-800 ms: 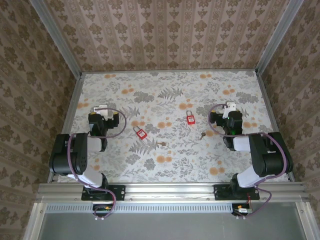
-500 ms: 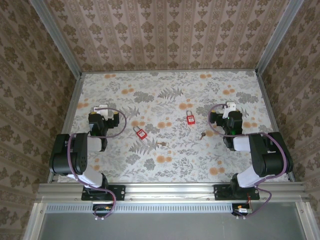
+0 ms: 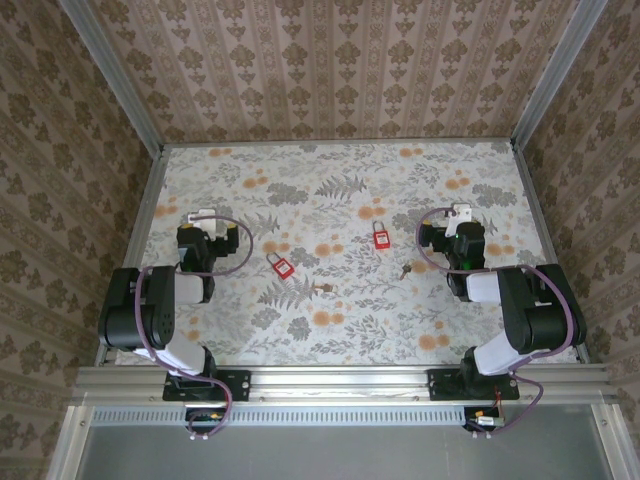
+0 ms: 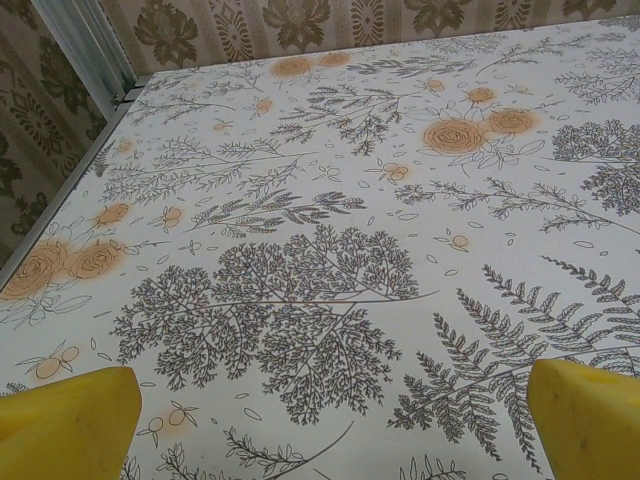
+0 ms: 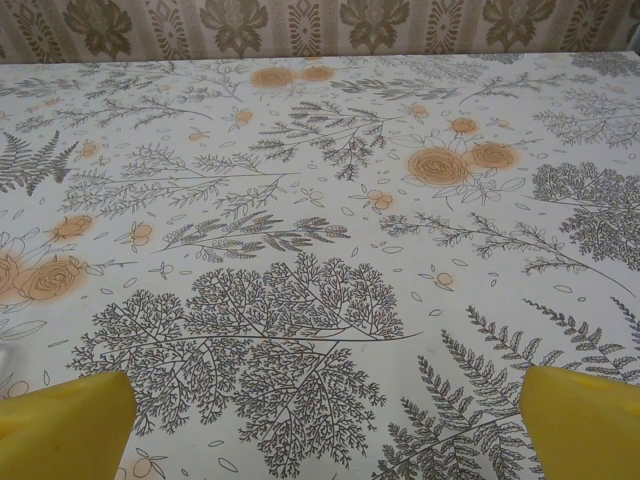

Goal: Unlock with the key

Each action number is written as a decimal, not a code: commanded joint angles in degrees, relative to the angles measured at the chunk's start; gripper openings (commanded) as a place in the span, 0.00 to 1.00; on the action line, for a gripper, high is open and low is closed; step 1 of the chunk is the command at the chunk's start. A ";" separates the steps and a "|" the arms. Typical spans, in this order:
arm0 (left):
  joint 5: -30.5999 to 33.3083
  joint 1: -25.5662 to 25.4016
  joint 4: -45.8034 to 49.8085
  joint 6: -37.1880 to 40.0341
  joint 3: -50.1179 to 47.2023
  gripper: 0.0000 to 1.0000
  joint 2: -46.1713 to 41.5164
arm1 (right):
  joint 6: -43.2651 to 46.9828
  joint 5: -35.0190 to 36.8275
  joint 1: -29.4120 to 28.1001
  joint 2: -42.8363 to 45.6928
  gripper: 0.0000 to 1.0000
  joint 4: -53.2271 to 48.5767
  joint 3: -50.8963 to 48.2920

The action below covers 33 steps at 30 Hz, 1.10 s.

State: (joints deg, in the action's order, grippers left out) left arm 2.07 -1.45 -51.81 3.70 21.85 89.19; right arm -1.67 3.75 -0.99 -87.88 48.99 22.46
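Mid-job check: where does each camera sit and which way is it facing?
Top external: above and behind both arms, looking down on the table, two red padlocks and two keys.
Left wrist: low over the table, facing the far wall; left gripper, yellow fingertips at the bottom corners.
Right wrist: the same, right gripper spread wide.
Shared: both wrist views take in the floral table and that wall.

Matt, smooth floral print covers the table [image 3: 340,180]. 2 padlocks [image 3: 281,264] [image 3: 382,236] look like red plastic. The bottom rail [image 3: 340,378] is brushed metal. The left gripper [image 4: 320,430] has matt yellow fingers [image 4: 65,420].
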 commanded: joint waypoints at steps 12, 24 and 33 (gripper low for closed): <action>-0.84 0.05 0.31 0.60 1.01 1.00 -0.41 | 0.09 -1.38 0.37 0.25 1.00 -0.65 1.10; 5.34 -2.11 4.08 1.08 1.58 1.00 -5.39 | 1.46 8.06 -3.29 4.61 1.00 -9.73 4.46; 15.42 -18.20 32.00 -2.94 11.82 1.00 -28.56 | -9.18 9.24 -14.31 16.75 1.00 -59.98 31.74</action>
State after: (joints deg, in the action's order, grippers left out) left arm 11.57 -16.27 -29.39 5.26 31.70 65.08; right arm -3.44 15.38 -15.20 -73.65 10.48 48.27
